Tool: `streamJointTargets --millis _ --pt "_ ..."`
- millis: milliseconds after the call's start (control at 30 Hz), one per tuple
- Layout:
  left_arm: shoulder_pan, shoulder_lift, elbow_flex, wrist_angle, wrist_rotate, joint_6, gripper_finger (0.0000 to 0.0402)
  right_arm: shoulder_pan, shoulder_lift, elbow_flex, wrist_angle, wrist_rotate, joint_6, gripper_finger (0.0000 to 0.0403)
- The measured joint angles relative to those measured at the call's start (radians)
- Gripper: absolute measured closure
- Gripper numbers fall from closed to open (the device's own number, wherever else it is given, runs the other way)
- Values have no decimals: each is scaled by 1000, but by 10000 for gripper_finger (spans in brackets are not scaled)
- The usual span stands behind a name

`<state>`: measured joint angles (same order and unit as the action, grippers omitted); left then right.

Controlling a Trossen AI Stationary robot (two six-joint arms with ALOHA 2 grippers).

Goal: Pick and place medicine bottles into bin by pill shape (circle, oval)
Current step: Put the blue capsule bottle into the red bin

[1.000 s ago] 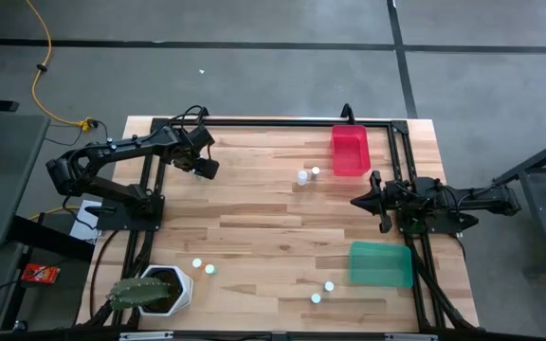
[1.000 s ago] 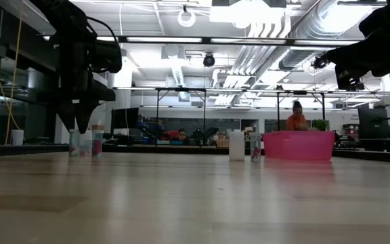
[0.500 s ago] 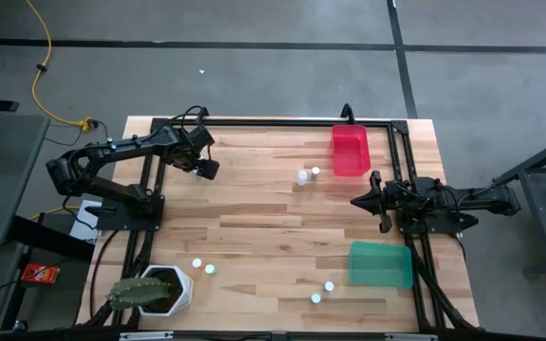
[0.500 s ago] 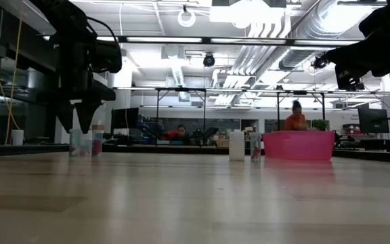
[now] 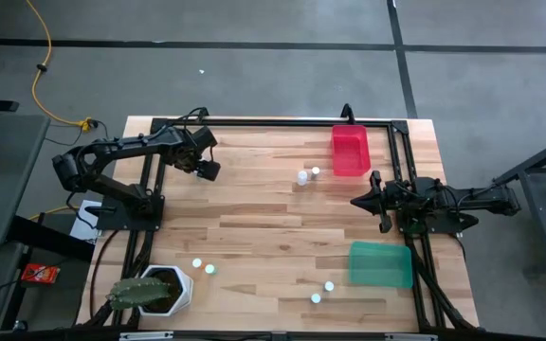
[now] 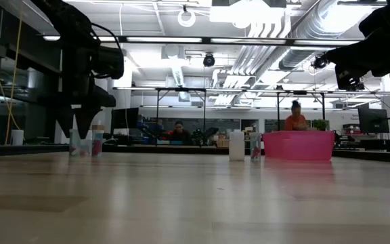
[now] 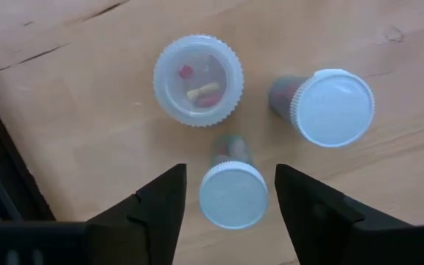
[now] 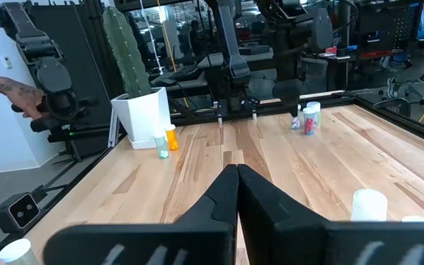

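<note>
left gripper point(image 7: 228, 193) | jaws spread, straddling 1 bottle point(image 7: 232, 193) of 3 at desk's point(image 5: 273, 213) far-left corner, lined up to pinch | right gripper point(image 5: 356, 202) | jaws pressed together, parked between bins

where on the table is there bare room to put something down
The widest bare patch is the table's middle, between the left gripper, the right gripper and the bottles near the plant pot. The strip between the red bin and the green bin is taken by the right arm. It is crowded under the left gripper, where three bottles cluster.
</note>
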<state>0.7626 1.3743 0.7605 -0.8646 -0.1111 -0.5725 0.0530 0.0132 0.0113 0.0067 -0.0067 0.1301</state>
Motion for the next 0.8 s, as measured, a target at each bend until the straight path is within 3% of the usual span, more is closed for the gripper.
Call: streamJointTargets --millis 500,800 --pt "0 -2 0 -1 -3 0 304 0 0 0 0 0 0 402" --pt "0 -125 0 -93 67 26 294 0 0 0 0 0 0 402"
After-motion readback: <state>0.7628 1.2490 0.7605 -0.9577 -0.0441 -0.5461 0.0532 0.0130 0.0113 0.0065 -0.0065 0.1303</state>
